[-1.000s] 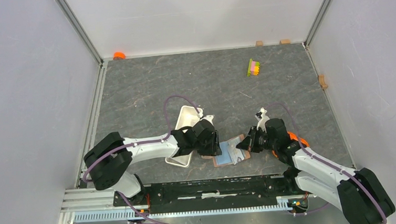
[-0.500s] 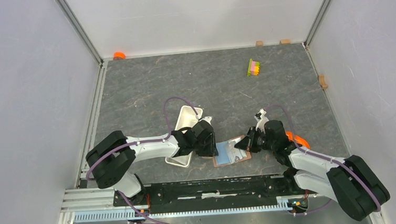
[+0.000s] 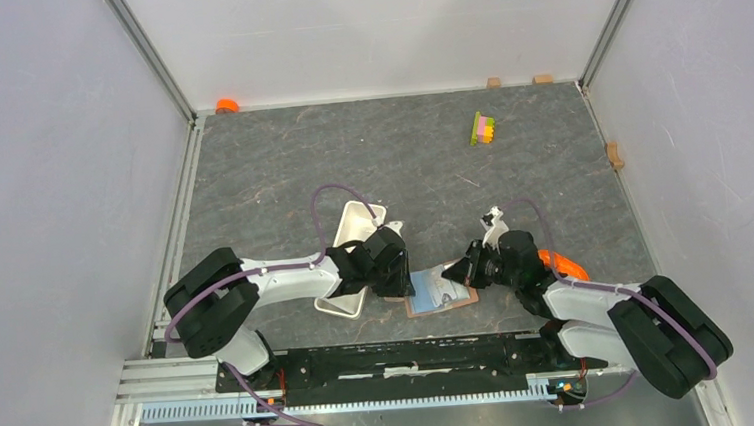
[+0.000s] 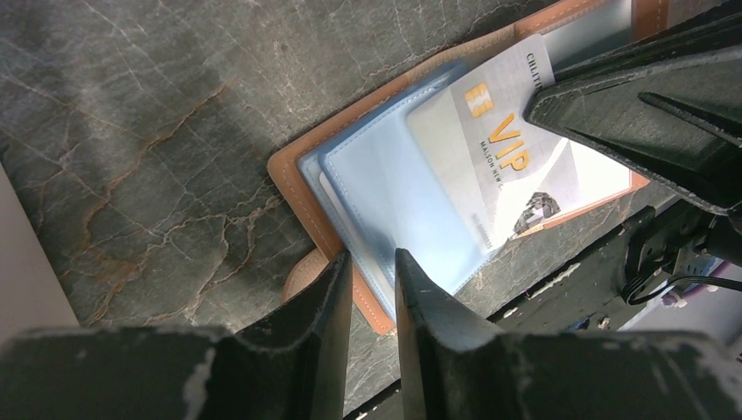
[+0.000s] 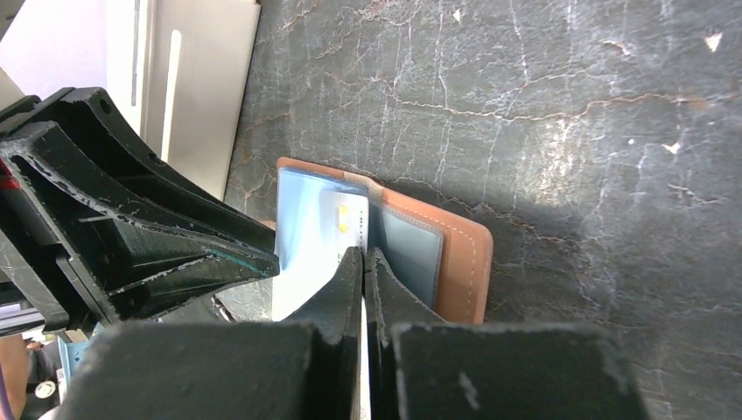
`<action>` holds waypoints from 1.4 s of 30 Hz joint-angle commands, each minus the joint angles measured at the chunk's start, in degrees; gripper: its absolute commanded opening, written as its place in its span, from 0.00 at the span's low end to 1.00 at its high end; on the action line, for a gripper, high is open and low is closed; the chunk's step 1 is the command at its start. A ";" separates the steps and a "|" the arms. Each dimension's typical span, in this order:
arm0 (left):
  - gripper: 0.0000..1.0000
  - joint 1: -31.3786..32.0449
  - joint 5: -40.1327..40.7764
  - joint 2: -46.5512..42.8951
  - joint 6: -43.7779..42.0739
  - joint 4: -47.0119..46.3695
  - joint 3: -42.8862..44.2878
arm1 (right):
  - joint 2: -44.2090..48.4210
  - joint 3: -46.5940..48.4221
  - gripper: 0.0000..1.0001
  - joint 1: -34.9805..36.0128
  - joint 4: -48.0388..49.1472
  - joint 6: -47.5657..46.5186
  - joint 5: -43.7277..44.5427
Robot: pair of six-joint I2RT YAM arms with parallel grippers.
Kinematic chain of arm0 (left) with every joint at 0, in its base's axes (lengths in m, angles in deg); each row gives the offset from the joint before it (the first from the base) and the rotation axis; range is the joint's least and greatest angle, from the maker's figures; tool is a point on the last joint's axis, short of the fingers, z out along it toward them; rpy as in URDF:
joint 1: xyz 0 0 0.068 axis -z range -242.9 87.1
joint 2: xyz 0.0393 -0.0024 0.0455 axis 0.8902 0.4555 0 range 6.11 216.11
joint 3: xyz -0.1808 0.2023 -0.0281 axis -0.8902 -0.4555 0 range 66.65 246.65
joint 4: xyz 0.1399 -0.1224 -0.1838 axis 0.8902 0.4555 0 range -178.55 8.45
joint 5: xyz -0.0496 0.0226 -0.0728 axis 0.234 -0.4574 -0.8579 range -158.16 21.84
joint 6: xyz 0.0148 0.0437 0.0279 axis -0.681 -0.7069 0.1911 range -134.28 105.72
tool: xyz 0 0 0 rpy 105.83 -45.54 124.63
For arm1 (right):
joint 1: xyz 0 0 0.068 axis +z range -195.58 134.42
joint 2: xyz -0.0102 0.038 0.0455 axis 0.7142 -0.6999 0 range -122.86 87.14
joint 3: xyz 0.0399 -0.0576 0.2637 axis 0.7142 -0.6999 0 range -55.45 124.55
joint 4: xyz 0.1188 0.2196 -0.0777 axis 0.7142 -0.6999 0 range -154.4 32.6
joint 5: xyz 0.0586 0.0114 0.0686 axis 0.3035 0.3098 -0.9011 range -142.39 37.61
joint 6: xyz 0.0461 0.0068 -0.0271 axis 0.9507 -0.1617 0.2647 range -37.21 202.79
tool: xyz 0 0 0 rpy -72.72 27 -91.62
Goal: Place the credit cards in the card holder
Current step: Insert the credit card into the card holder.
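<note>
Card holder (image 3: 442, 305) lay open and flat on the grey surface (image 3: 399, 151), near the front edge, between my two arms. Brown rim with pale blue sleeves (image 4: 394, 201) inside. White tray (image 3: 354, 225) sat just to its left, apart from it.

My left gripper (image 4: 372, 262) was at the holder's left edge, down at the surface. Its jaws stood a narrow gap apart, with the holder's brown rim and the edge of a blue sleeve running into that gap. I could not tell whether they actually bit on it or only straddled it.

My right gripper (image 5: 363, 254) came in from the right, low over the open holder. Its jaws were pressed together, pinching the credit card (image 4: 490, 166) by its far end. The card was pale, with a gold chip and gold "VIP" print. Its chip end was lying on top of a blue sleeve on the left half of the holder, and the rest stuck out over the right half. No second card could be made out apart from this one.

A small yellow, pink and green block stack (image 3: 483, 127) stood well away at the back right of the surface.
</note>
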 commanded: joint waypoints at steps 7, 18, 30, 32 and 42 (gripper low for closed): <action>0.30 -0.23 -0.25 0.88 1.42 -3.16 -0.70 | 0.48 -4.89 0.00 6.41 2.47 1.80 7.72; 0.28 -0.20 -1.53 0.88 2.22 -4.98 -1.41 | -0.43 0.23 0.08 13.17 -1.23 0.81 13.23; 0.25 -0.28 -0.92 -0.63 2.55 -4.83 -1.92 | 17.11 4.60 0.43 13.24 -24.78 -3.60 19.99; 0.25 -0.32 -1.01 -0.62 2.55 -4.90 -1.91 | 18.04 4.70 0.43 13.32 -25.69 -2.66 18.20; 0.24 -0.29 -1.36 -0.61 2.69 -5.16 -2.00 | 17.01 2.12 0.40 16.24 -22.14 2.79 13.48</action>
